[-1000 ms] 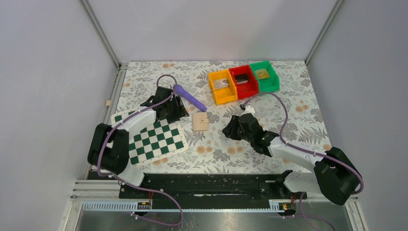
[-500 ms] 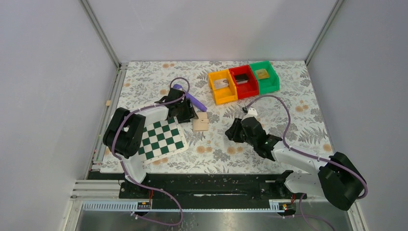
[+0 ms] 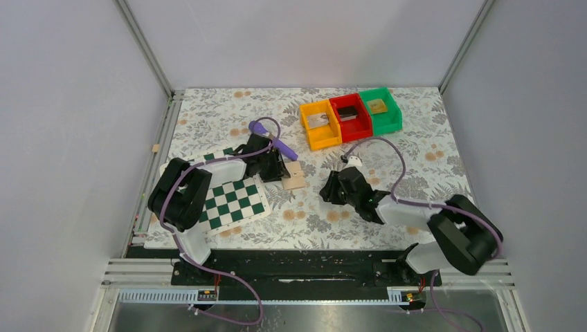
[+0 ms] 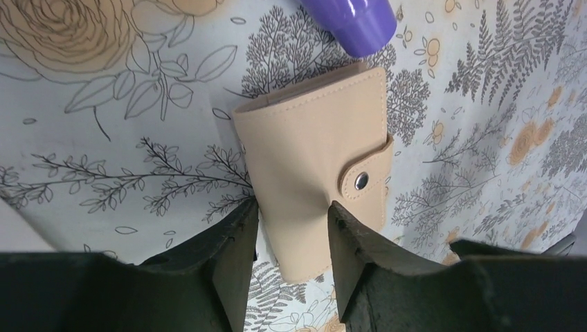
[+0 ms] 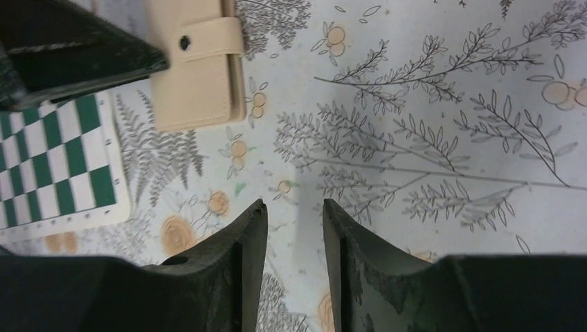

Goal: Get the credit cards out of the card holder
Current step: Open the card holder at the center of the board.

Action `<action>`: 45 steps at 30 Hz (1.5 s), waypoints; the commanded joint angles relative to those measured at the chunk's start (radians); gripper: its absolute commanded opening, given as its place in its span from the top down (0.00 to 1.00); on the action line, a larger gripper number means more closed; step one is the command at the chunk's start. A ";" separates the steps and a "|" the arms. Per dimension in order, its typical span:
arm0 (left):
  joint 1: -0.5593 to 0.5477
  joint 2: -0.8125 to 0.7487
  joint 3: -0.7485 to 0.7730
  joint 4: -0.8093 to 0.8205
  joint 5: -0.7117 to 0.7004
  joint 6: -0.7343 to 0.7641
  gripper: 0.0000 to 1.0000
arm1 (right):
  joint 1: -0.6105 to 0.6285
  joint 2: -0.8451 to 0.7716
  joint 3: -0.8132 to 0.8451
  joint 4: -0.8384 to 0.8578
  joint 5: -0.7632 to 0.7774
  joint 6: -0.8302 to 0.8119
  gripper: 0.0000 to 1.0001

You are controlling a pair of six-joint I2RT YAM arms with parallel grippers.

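Straddles shut card holder (image 4: 311, 152), frame centre, with left fingers (image 4: 228, 256) apart to pin it; holds right fingers (image 5: 242, 242) apart, empty.

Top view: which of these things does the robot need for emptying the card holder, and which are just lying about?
For the job:
card holder, snapped shut
left claw
right claw

Seemingly just lying about:
chessboard
purple tool
orange bin
red bin
green bin
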 commanded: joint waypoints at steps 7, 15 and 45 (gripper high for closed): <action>-0.010 -0.043 -0.071 0.021 0.049 0.001 0.58 | -0.027 0.317 0.189 0.240 -0.110 0.041 0.59; -0.012 -0.032 -0.076 0.032 0.065 -0.005 0.59 | -0.036 0.465 0.270 0.256 -0.183 0.063 0.61; -0.246 -0.478 -0.379 0.055 0.090 -0.205 0.62 | -0.032 -0.587 -0.112 -0.603 -0.143 0.076 0.59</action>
